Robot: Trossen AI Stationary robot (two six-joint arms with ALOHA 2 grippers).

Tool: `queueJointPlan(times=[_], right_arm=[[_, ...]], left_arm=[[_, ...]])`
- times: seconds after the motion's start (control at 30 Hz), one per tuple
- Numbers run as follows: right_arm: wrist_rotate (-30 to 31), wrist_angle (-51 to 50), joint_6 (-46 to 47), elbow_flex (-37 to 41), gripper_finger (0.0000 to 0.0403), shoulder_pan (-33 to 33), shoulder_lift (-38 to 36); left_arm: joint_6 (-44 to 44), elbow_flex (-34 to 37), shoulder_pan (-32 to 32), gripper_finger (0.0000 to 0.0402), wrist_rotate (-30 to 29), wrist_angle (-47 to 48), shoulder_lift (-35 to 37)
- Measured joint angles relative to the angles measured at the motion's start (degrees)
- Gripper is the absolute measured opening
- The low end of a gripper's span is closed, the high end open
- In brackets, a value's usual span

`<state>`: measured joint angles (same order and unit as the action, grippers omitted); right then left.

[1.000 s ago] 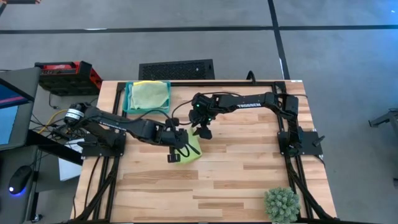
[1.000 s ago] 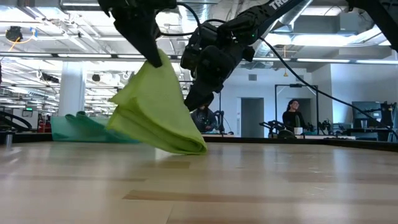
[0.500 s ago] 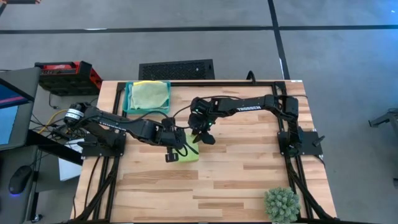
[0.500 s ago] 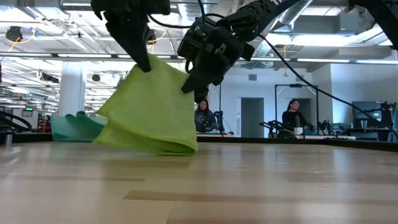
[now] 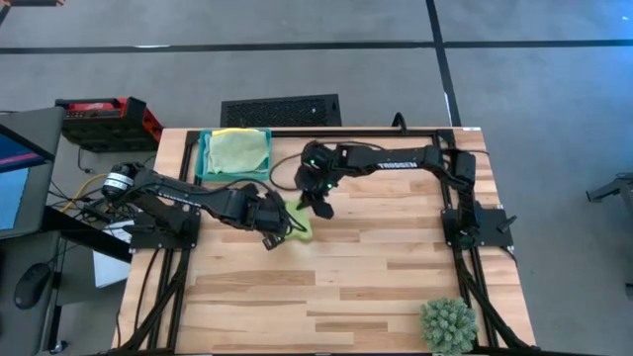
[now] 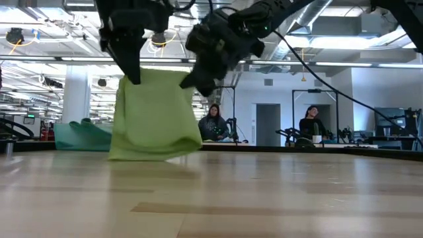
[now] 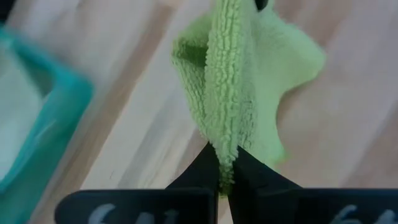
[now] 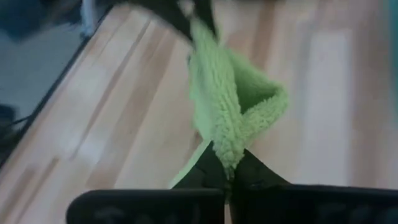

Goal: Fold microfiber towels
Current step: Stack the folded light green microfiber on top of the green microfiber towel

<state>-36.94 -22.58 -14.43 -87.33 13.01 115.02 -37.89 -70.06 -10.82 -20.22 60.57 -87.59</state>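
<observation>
The worktop is pale butcher-block wood with a black frame, standing on a grey floor crossed by dark seams. Beside it sit a red case, a black grille and a monitor, with a mouse below it. Beyond the worktop lies an open hall with white pillars, exposed ducts, strip lights, a doorway and two seated people.
</observation>
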Motion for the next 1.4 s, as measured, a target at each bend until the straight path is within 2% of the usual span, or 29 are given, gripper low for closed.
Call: queueJointPlan(times=[0.13,0.3,0.4,0.57,0.8,0.97,1.1,1.4], right_arm=[[4.3,0.2,-1.1,-4.5,0.0011,0.6,0.0],[5.0,0.4,-3.6,-9.0,0.0018,1.5,0.0],[6.9,1.7,-5.3,-10.4,0.0009,1.6,0.0],[10.5,8.3,-5.4,-10.5,0.0013,1.6,0.7],[16.9,16.6,-5.1,-10.6,0.0009,2.9,0.8],[19.2,19.8,-5.1,-10.5,0.0016,4.2,0.8],[20.6,20.5,-5.1,-10.5,0.0013,4.7,0.8],[22.3,23.6,-3.7,-10.4,0.0017,4.8,4.0]], left_arm=[[-9.2,0.0,0.0,0.0,-4.3,4.4,0.1],[-18.5,-0.1,0.5,0.0,-10.7,10.0,2.7],[-21.0,-0.1,2.0,0.0,-12.9,12.3,5.6],[-22.6,-0.1,6.6,0.0,-13.1,15.9,11.3],[-17.9,-0.2,16.0,0.0,-12.4,15.0,16.7],[-13.6,-0.2,23.1,0.0,-11.6,12.1,17.2],[-9.3,-0.2,27.9,0.0,-8.6,8.9,16.8],[-3.5,2.6,33.9,0.0,-6.6,6.1,16.4]])
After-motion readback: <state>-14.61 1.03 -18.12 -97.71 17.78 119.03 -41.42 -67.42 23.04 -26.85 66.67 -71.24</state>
